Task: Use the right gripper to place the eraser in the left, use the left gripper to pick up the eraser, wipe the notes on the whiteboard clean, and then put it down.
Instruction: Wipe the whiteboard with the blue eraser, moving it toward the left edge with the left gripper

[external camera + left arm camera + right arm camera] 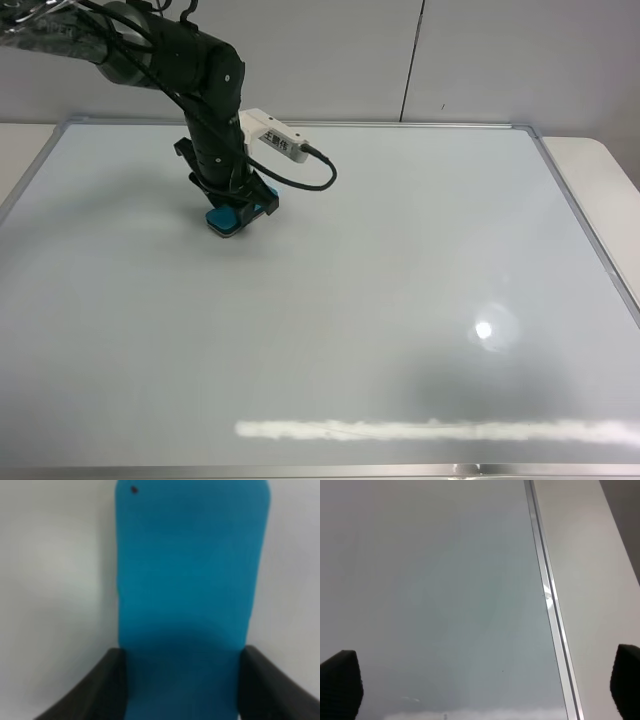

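On the whiteboard (400, 300) — left gripper (238, 205) clamps the eraser (232, 217) flat against it

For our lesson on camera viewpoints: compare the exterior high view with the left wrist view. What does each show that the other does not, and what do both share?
Only the exterior high view shows the whole whiteboard with its silver frame, the left arm with its white housing and cable, and the wall behind. No notes are visible on the board.

Only the left wrist view shows the eraser close up, with a small dark speck on its blue felt, and the black fingers on either side.

Both show the left gripper shut on the blue eraser over the white board.
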Controlling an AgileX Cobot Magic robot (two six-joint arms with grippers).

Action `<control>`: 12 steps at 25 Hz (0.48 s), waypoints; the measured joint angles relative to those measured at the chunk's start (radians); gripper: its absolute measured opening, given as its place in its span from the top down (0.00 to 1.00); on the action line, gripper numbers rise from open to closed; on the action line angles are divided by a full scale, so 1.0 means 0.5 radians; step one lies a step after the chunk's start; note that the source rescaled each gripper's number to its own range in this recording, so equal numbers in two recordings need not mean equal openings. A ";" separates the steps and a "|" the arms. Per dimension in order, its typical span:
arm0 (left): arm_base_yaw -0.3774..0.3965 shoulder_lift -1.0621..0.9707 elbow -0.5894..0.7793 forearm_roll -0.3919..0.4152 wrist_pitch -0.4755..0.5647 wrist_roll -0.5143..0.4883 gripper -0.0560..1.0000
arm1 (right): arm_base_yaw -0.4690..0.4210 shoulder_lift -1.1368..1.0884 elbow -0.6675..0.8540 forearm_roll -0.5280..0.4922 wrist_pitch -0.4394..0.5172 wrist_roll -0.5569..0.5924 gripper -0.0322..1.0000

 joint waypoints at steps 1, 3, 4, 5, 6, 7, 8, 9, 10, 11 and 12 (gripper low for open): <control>0.013 -0.020 0.008 0.028 0.031 -0.036 0.92 | 0.000 0.000 0.000 0.000 0.000 0.000 0.00; 0.040 -0.085 0.035 0.064 0.062 -0.060 0.92 | 0.000 0.000 0.000 0.000 0.000 0.000 0.00; 0.057 -0.121 0.057 0.071 0.068 -0.080 0.92 | 0.000 0.000 0.000 0.000 0.000 0.000 0.00; 0.076 -0.153 0.079 0.073 0.071 -0.098 0.92 | 0.000 0.000 0.000 0.000 0.000 0.000 0.00; 0.096 -0.191 0.109 0.073 0.071 -0.109 0.92 | 0.000 0.000 0.000 0.000 0.000 0.000 0.00; 0.117 -0.229 0.142 0.073 0.071 -0.123 0.92 | 0.000 0.000 0.000 0.000 0.000 0.000 0.00; 0.136 -0.266 0.178 0.073 0.071 -0.139 0.92 | 0.000 0.000 0.000 0.000 0.000 0.000 0.00; 0.160 -0.297 0.212 0.075 0.071 -0.154 0.92 | 0.000 0.000 0.000 0.000 0.000 0.000 0.00; 0.186 -0.336 0.258 0.078 0.069 -0.163 0.92 | 0.000 0.000 0.000 0.000 0.000 0.000 0.00; 0.208 -0.380 0.311 0.079 0.064 -0.177 0.92 | 0.000 0.000 0.000 0.000 0.000 0.000 0.00; 0.235 -0.419 0.372 0.079 0.059 -0.193 0.92 | 0.000 0.000 0.000 0.000 0.000 0.000 0.00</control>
